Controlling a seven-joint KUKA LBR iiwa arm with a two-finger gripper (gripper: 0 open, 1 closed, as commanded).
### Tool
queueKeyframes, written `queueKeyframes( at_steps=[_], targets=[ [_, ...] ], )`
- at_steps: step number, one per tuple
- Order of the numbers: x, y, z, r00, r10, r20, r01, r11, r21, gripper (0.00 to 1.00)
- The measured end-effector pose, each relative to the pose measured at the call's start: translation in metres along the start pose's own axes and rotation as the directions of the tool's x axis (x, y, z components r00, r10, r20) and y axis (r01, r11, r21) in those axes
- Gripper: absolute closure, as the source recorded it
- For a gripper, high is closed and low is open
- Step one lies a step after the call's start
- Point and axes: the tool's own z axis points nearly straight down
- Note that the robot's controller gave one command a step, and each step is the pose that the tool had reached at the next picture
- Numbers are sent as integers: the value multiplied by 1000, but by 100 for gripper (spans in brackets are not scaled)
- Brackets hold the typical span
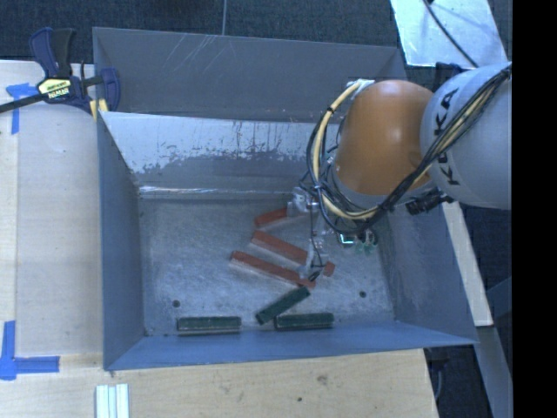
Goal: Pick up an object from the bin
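Observation:
My gripper point(315, 264) hangs under the orange wrist cover at the middle right of the bin. Its tip comes down at the right end of a group of reddish-brown flat bars. The nearest bar point(280, 247) lies slanted just left of the tip. A longer reddish-brown bar point(264, 268) lies below it, its right end at the tip. A short reddish-brown piece point(327, 269) pokes out just right of the tip. Another reddish-brown bar point(271, 219) sits further back, partly hidden by the gripper's body. Whether anything is gripped is hidden.
Three dark green bars lie near the front wall: one at the left point(209, 324), one slanted point(283, 304) just below the gripper, one flat point(305, 321) at the right. The arm and its cables cover the bin's right side.

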Motion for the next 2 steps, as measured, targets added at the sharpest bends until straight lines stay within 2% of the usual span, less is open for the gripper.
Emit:
queueKeyframes(
  at_steps=[1, 2],
  targets=[
    [1, -1, 83, 1000, 16, -1, -16, 1000, 0, 0],
    [-2, -1, 76, 1000, 17, 8, -17, 1000, -2, 100]
  ],
)
